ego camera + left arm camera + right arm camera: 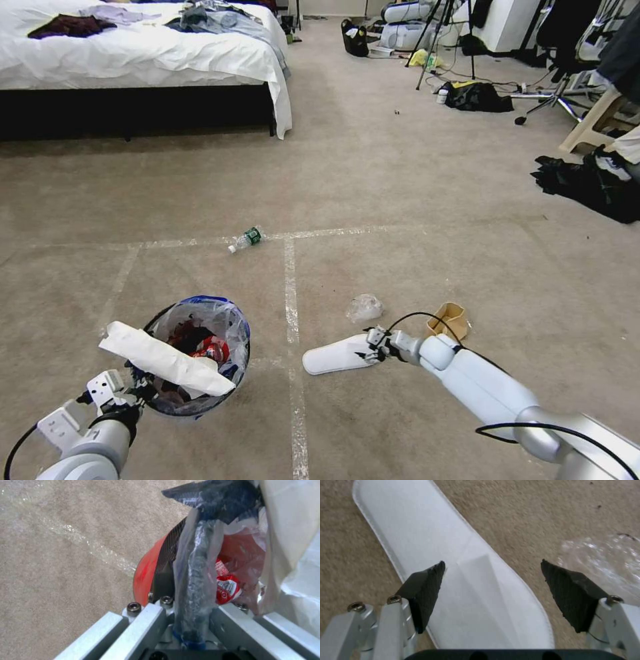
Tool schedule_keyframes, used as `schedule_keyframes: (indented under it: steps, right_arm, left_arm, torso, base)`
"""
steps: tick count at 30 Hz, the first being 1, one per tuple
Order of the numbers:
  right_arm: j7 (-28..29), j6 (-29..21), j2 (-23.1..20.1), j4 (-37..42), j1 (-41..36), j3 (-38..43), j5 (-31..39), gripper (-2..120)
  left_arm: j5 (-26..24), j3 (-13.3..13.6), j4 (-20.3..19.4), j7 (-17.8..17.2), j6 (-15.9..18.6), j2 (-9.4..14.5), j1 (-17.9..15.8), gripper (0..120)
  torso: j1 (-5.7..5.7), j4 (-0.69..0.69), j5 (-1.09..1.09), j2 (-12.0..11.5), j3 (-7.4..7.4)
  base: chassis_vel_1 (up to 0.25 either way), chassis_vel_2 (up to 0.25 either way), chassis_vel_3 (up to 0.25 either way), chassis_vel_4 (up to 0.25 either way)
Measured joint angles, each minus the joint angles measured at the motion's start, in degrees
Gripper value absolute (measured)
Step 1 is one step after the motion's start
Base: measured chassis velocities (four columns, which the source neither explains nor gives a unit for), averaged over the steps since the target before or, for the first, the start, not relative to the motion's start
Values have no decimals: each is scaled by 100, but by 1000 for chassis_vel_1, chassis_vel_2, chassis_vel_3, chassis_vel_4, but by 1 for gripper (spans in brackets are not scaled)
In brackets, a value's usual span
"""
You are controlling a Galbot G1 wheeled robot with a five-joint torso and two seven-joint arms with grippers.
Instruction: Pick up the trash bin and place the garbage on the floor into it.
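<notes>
Down at seven o'clock, the left gripper (137,393) is clamped on the trash bin (227,383) rim, pinching black edge and bag; a white slipper lies across its mouth. Red wrappers inside show unreadable print. Over beige carpet (413,200) with tape lines, the right gripper (491,580) hovers spread wide above a white slipper (337,355), long axis nine-to-three. A green-labelled bottle (245,239) lies at twelve, cap toward eight.
</notes>
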Motion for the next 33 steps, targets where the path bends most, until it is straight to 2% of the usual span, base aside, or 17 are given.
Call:
schedule_keyframes:
  steps: [11, 15, 28, 33]
  right_arm:
    - [24, 0, 336, -422, -16, 113, -158, 71]
    - [82, 0, 430, -531, -20, 139, -165, 67]
    - [215, -16, 507, -831, 5, 236, -186, 63]
    - [251, -15, 495, -900, -20, 277, -170, 48]
  left_arm:
    - [-5, 13, 64, -3, 0, 0, -28, 0]
    - [-5, 14, 65, -4, 0, -1, -19, 0]
    - [17, 32, 75, -4, 0, -22, 4, 0]
    - [28, 50, 82, -3, -8, -28, -1, 0]
  torso:
    - [0, 0, 0, 0, 0]
    - [0, 0, 0, 0, 0]
    - [0, 0, 1, 0, 0]
    - [0, 0, 1, 0, 0]
  base:
    - [0, 0, 0, 0]
    - [0, 0, 0, 0]
    - [0, 0, 0, 0]
    - [0, 0, 0, 0]
